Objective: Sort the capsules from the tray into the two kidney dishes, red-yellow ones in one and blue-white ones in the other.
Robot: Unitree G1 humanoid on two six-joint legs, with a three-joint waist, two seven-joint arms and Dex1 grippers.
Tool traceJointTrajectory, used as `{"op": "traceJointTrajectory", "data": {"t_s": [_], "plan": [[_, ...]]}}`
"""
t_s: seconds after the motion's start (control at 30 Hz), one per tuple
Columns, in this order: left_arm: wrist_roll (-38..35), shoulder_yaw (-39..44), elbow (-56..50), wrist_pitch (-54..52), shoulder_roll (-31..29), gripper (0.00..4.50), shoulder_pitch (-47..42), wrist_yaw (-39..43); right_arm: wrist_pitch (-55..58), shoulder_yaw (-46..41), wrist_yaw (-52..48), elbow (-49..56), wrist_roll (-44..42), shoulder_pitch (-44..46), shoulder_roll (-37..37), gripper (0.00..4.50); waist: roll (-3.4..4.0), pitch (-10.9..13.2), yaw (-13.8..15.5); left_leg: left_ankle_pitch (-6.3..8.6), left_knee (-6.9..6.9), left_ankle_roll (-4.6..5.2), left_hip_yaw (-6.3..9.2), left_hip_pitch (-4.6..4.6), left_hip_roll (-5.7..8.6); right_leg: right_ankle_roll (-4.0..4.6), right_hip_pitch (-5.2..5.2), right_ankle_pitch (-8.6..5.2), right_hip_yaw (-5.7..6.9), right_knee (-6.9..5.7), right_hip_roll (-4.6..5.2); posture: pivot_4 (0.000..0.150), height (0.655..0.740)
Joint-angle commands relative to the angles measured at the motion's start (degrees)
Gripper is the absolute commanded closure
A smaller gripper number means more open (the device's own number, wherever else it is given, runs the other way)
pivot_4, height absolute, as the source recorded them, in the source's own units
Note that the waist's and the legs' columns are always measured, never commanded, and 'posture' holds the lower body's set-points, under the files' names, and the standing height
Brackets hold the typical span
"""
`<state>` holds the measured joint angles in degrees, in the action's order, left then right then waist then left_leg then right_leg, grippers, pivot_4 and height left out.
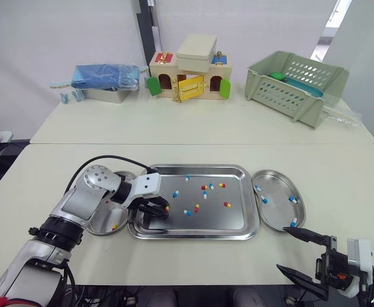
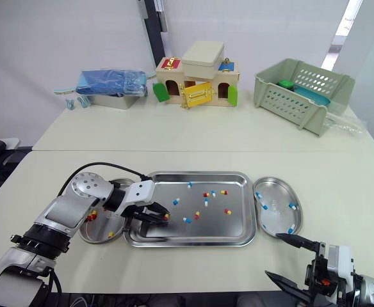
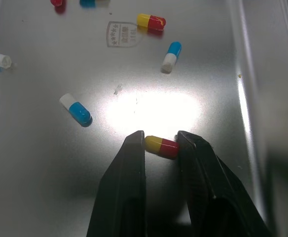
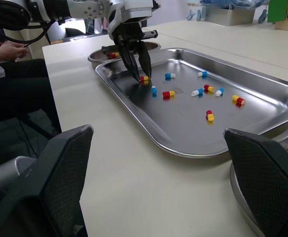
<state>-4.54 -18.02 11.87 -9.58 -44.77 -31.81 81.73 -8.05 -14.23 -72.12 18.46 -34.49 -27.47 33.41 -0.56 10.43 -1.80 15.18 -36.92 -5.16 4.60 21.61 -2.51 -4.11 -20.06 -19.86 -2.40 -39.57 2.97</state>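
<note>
"Capsules (image 1: 204,195), where do they lie?"

"Most are scattered over the floor of the tray (image 1: 238,225), red-yellow and blue-white mixed, mainly across its middle and far part."

"And the one being worked on?"

"A red-yellow capsule (image 3: 162,146) near the tray's left end, low against the tray floor. The left gripper (image 3: 161,138) is down on it, with its fingers drawn narrow around it: one tip meets the yellow end, the other the red end."

"What is nearest to it?"

"A blue-white capsule (image 3: 76,108) lies close by, apart from the fingers, and another blue-white one (image 3: 171,57) sits a little farther off."

"The dishes?"

"The left dish (image 2: 84,235) touches the tray's left end, beneath the left arm, and has a few red-yellow ones in it. The right dish (image 1: 278,211) is just beside the tray's right end and holds four blue-white ones."

"The other arm?"

"The right gripper (image 1: 281,248) hangs over the near table edge, near the right dish, with its fingers spread wide and nothing between them."
</note>
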Motion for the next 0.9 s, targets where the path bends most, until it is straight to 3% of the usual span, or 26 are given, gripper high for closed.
{"op": "traceJointTrajectory", "data": {"t_s": [0.03,0.47,0.9], "plan": [[0.4,-0.6,-1.7,-1.7,-0.3,3.47,1.4,0.4,0.1,0.2,0.2,1.8,-0.4,0.2,0.7,0.00,0.00,0.0,0.0,0.00,0.00,0.00,0.00,0.00,0.00,0.00,0.00,0.00,0.00,0.00,0.00,0.150,0.7400],[-4.1,6.7,-13.6,-10.2,-5.6,3.47,5.0,-1.9,-0.1,0.6,0.2,2.2,-0.8,0.1,0.8,0.00,-0.06,0.0,0.0,0.00,0.01,0.00,0.01,0.09,-0.02,0.00,-0.09,0.00,0.01,0.01,0.00,0.150,0.7400],[-14.6,31.6,-26.4,-30.8,-14.1,3.47,22.3,-12.9,1.0,3.6,-3.8,2.5,-2.4,4.9,2.8,0.00,-0.12,0.1,0.0,0.02,0.04,0.03,0.02,0.09,-0.06,0.00,-0.11,0.00,0.02,0.03,0.00,0.150,0.7400]]}}
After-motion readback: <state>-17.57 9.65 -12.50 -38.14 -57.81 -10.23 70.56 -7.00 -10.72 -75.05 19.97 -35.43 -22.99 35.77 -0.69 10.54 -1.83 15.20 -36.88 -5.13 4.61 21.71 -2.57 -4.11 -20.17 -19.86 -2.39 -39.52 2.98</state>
